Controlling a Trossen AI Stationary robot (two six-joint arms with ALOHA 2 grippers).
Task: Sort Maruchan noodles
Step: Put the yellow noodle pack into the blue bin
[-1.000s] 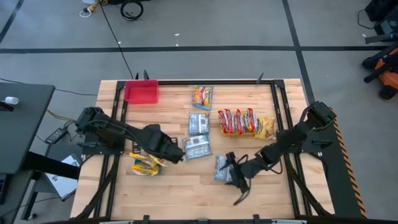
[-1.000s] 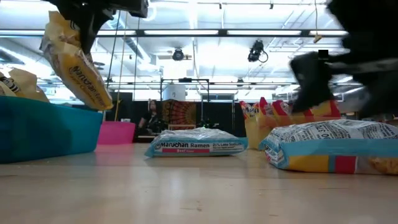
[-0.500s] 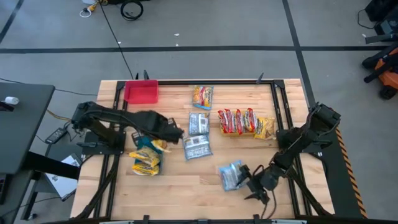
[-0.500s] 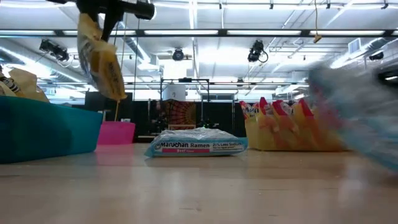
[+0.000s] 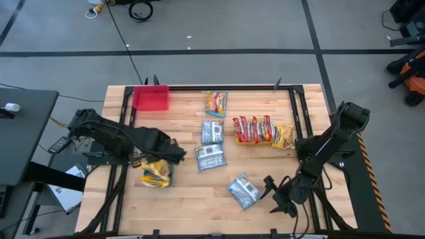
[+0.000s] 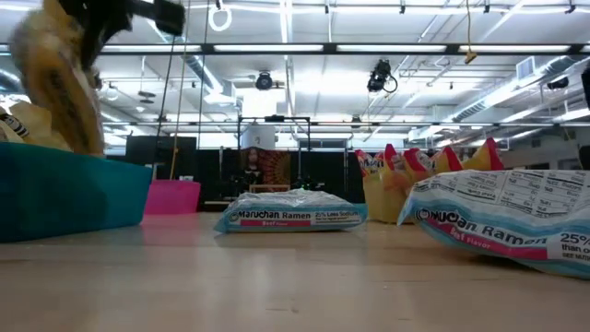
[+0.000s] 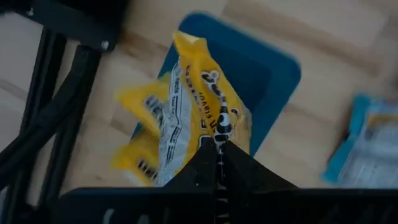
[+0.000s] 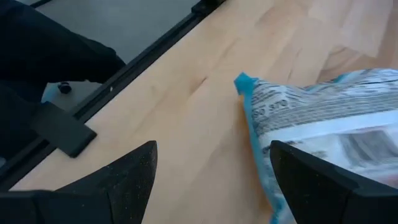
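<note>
The left wrist view shows the left gripper (image 7: 219,146) pinching a yellow packet (image 7: 193,118) above the blue bin (image 7: 273,71).

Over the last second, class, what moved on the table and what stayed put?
The left gripper, fingers shut on a yellow packet, swung it left over the blue bin. The right gripper, fingers open, drew back from the silver-blue packet, which shifted and now lies free. The red bin and the other packets stayed put.
</note>
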